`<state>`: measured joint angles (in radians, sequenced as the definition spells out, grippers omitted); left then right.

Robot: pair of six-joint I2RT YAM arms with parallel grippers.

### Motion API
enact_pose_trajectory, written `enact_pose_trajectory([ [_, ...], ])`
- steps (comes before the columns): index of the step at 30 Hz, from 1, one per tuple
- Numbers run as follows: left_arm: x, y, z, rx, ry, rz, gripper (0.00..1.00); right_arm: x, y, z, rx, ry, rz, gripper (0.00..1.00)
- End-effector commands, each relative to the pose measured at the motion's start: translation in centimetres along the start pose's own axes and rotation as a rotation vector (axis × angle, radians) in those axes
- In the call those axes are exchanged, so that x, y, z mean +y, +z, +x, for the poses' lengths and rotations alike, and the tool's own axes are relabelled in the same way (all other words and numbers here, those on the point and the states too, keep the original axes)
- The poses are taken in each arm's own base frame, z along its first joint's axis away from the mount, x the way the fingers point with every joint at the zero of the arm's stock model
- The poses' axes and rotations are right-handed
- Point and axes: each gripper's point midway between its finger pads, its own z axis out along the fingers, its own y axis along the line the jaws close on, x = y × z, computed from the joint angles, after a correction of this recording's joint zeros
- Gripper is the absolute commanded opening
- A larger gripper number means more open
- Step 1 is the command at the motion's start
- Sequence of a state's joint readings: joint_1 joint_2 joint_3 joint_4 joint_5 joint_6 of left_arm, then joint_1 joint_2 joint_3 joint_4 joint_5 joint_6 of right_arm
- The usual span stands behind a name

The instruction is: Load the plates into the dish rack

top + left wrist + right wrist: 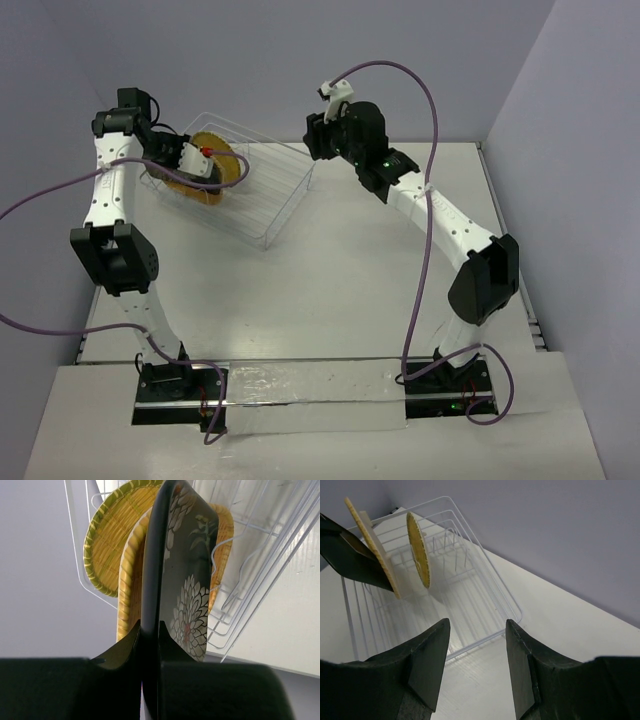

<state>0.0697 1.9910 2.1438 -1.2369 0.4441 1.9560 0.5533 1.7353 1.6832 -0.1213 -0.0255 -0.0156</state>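
The clear wire dish rack (268,205) stands at the back left of the table. The small round yellow plate (111,535) and the larger orange plate (129,587) stand upright on edge in it. My left gripper (149,626) is shut on the rim of the black plate with white flowers (187,580) and holds it upright, close beside the orange plate. In the top view my left gripper (198,160) is over the rack's left end. My right gripper (476,625) is open and empty, above the table by the rack's right end (485,585).
White table (350,290) with grey walls behind and on both sides. In the right wrist view the yellow plate (418,550), the orange plate (372,545) and the black plate (350,557) stand at the rack's far end. The right arm (440,215) arches over the table's right half.
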Motion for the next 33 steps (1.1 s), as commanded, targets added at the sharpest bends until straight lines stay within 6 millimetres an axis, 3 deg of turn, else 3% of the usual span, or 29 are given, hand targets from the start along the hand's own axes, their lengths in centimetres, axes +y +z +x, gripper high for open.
enact_pose_trajectory([
  [1, 7.2, -2.6, -2.5, 0.037, 0.728, -0.160, 0.00, -0.5, 0.7, -3.4, -0.090, 0.013, 0.023, 0.56],
  [4, 7.3, -1.7, -2.3, 0.028, 0.730, -0.169, 0.00, -0.4, 1.1, -3.4, -0.091, 0.013, 0.018, 0.56],
  [7, 8.2, -2.1, -1.8, 0.049, 0.741, -0.202, 0.00, -0.4, 1.4, -3.4, -0.091, 0.030, 0.022, 0.56],
  [12, 10.6, -6.6, -3.5, -0.017, 0.775, -0.397, 0.00, -0.4, 1.9, -3.7, -0.099, 0.061, 0.022, 0.56],
  [17, 9.9, -9.4, -4.2, -0.031, 0.786, -0.490, 0.00, -0.1, 2.2, -3.6, -0.096, 0.076, 0.010, 0.56],
  [19, 8.6, -9.1, -4.3, -0.035, 0.766, -0.467, 0.00, -0.1, 2.4, -3.4, -0.094, 0.082, 0.008, 0.56],
  [25, 7.3, -10.2, -5.0, -0.027, 0.749, -0.446, 0.00, 0.7, 2.7, -3.4, -0.092, 0.095, -0.025, 0.55],
  [33, 7.0, -11.4, -5.9, -0.029, 0.755, -0.459, 0.00, 1.1, 2.1, -3.8, -0.118, 0.114, -0.038, 0.54],
])
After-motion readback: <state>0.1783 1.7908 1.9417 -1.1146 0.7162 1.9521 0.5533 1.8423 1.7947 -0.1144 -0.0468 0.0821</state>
